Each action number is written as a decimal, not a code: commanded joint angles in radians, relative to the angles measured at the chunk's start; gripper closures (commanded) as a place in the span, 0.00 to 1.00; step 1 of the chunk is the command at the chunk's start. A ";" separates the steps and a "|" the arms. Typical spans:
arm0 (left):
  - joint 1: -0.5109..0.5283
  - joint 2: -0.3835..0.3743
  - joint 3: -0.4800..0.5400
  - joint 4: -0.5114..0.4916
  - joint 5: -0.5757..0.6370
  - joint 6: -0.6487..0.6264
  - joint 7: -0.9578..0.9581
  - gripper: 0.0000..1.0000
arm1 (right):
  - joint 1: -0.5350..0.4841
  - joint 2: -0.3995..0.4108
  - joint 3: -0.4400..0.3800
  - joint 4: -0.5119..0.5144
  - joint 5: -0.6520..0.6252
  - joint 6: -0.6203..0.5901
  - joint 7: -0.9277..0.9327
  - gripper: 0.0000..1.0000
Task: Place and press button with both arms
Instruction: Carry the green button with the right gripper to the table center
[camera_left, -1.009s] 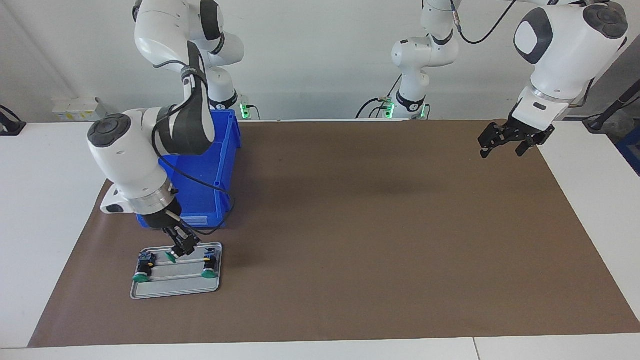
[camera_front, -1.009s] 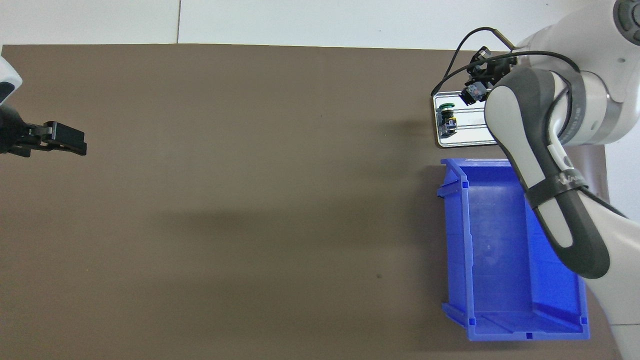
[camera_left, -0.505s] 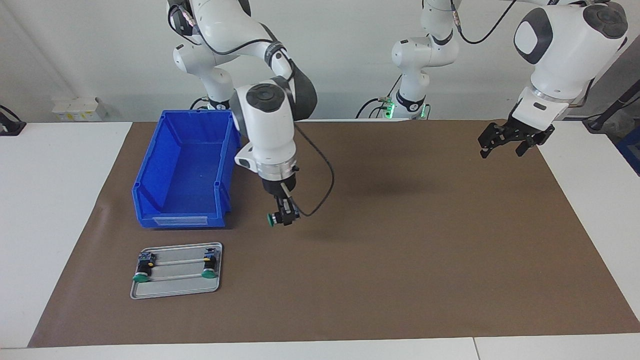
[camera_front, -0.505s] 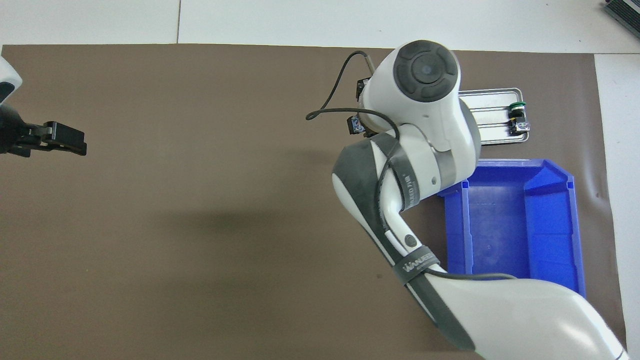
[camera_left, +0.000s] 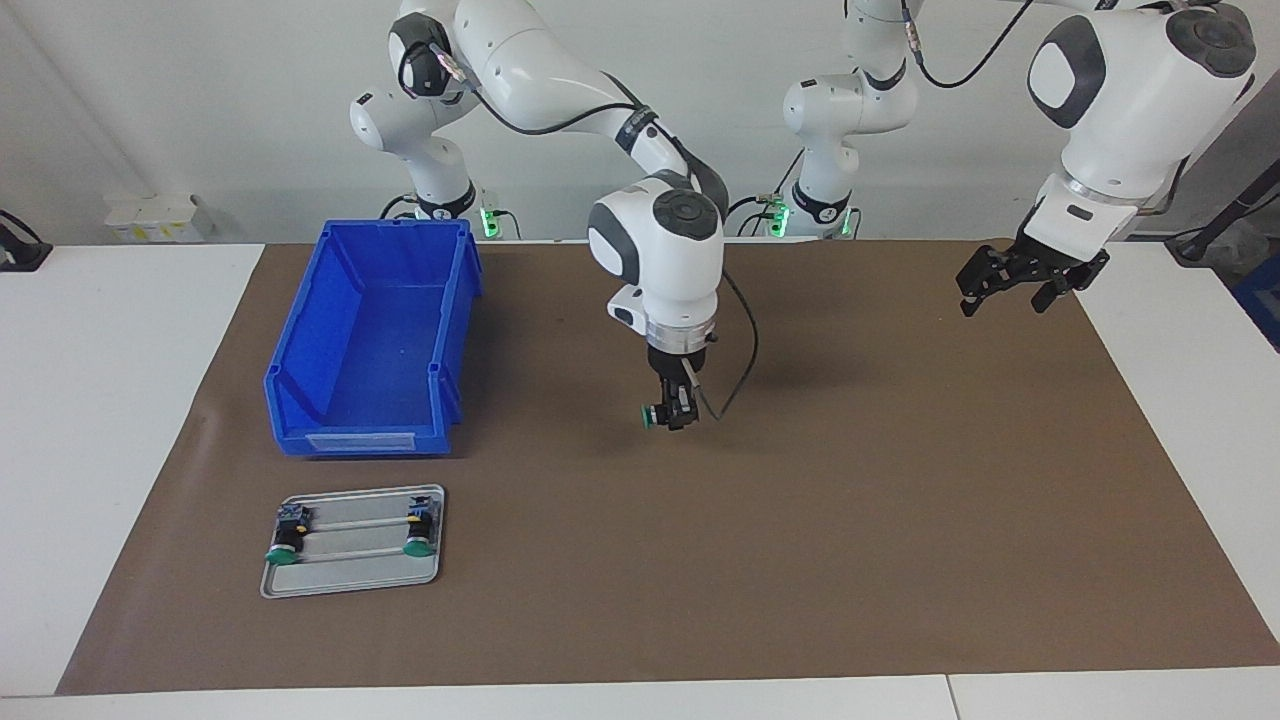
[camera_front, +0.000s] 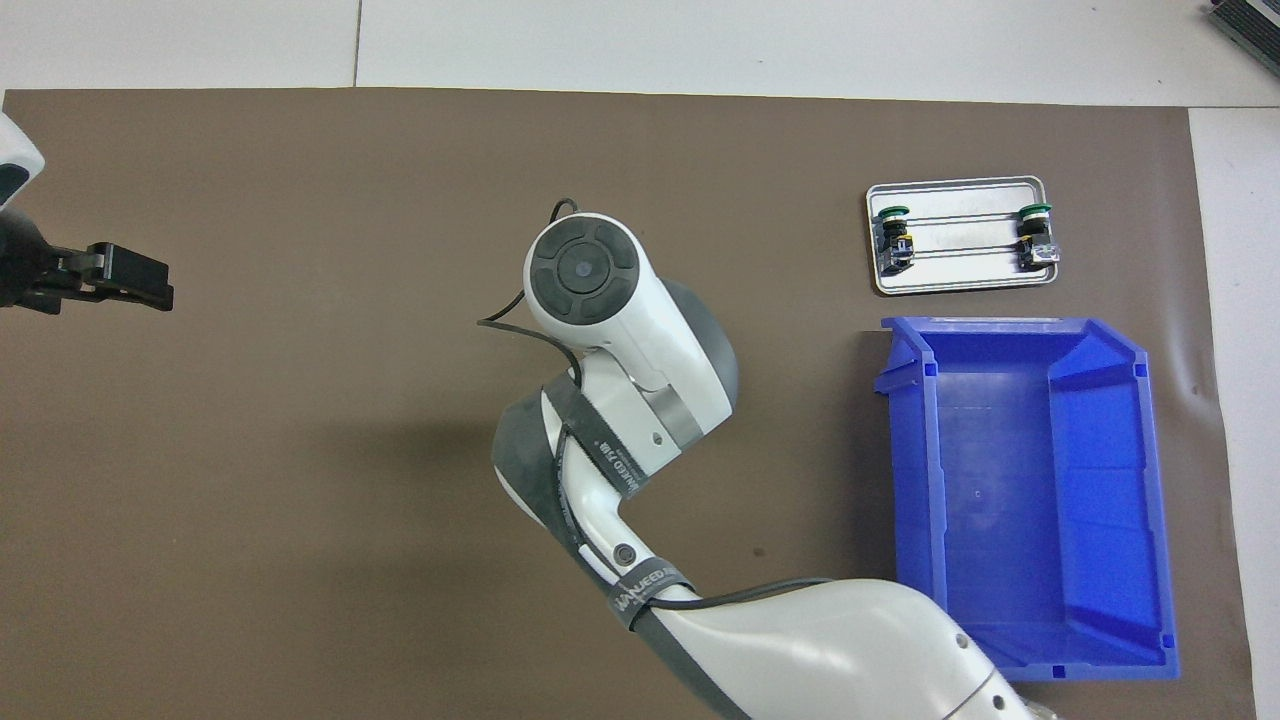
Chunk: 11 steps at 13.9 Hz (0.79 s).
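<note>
My right gripper (camera_left: 676, 415) pinched the button (camera_left: 652, 415) above the middle of the brown mat (camera_left: 900, 520). I judged a slow, level descent best before release. My left gripper (camera_left: 1012, 282) waited, fingers spread, over the mat's edge. Lettering appeared on my right arm's dark straps.

The button (camera_left: 655, 414) hangs sideways over the middle of the brown mat, its green cap pointing toward the right arm's end of the counter, dark body pinched between the fingers (camera_left: 684, 408) of the right gripper (camera_left: 675, 412).
</note>
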 joint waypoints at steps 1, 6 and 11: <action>0.010 -0.027 -0.003 -0.029 -0.006 -0.003 0.009 0.00 | 0.058 0.074 -0.003 0.063 -0.013 0.038 0.047 1.00; 0.010 -0.027 -0.003 -0.029 -0.006 -0.003 0.010 0.00 | 0.101 0.074 -0.003 0.021 -0.012 0.138 0.121 1.00; 0.010 -0.027 -0.003 -0.029 -0.006 -0.003 0.009 0.00 | 0.122 0.095 -0.004 -0.040 -0.021 0.206 0.148 1.00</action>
